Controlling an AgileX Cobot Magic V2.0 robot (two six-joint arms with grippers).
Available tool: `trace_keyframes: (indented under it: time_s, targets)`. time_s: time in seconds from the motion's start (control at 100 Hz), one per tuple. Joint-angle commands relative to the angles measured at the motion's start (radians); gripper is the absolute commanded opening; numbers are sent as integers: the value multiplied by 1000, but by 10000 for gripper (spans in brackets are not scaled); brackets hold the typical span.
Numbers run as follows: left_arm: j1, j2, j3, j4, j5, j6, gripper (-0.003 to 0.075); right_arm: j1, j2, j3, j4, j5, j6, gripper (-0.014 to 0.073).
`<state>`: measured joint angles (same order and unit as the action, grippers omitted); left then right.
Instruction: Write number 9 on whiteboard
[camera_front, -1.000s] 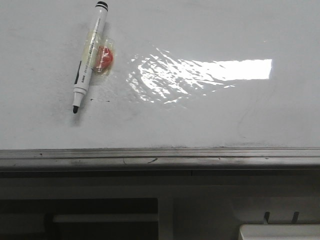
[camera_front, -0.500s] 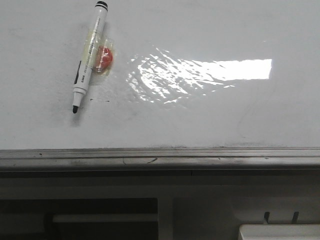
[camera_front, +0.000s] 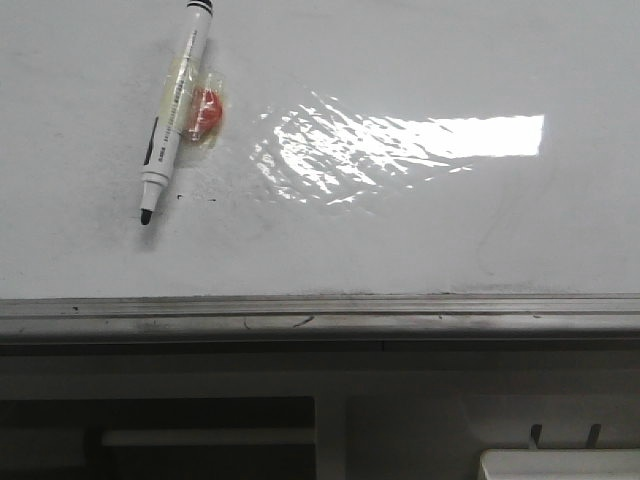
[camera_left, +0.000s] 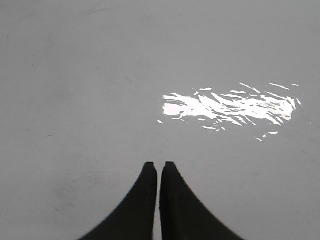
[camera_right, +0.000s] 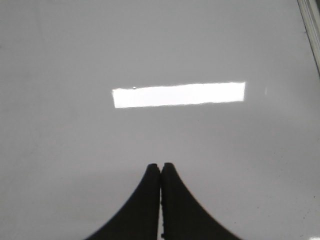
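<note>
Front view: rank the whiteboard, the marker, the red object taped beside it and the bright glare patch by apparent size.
1. whiteboard
2. glare patch, a reflection with ragged edges
3. marker
4. red object

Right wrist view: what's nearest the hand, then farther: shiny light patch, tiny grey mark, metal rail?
From the right hand:
1. shiny light patch, straight ahead of it.
2. tiny grey mark, just past the patch's end.
3. metal rail, edging the whiteboard.
</note>
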<state>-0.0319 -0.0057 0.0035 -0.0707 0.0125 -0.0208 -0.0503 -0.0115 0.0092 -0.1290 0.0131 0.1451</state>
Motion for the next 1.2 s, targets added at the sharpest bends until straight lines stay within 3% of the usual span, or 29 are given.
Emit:
trace_keyframes:
  time_s: [0.0, 0.14, 0.38, 0.58, 0.65, 0.77, 0.84, 1.01, 1.19]
  targets:
    - [1, -18, -2, -12, -78, -6, -20, -8, -8, -6, 56, -81, -3, -49]
    - [1, 51, -81, -10, 3, -6, -20, -8, 36, -77, 71, 27, -3, -49]
    - [1, 247, -229, -8, 2, -6, -20, -8, 218, -208, 134, 168, -3, -49]
    - [1, 377, -278, -8, -29, -4, -15, -8, 331, -232, 134, 162, -3, -49]
    - [1, 411, -280, -8, -62, -4, 34, -8, 353, -232, 134, 166, -3, -49]
    - [1, 462, -280, -8, -125, -4, 235, -8, 373, -232, 129, 157, -3, -49]
    - [1, 498, -280, -10, -156, -4, 313, -8, 373, -232, 129, 155, -3, -49]
    - [-33, 587, -280, 3, -255, -4, 326, -8, 373, -232, 129, 152, -3, -49]
    - [-238, 660, -280, 95, -419, -4, 325, -8, 373, -232, 129, 152, -3, -49]
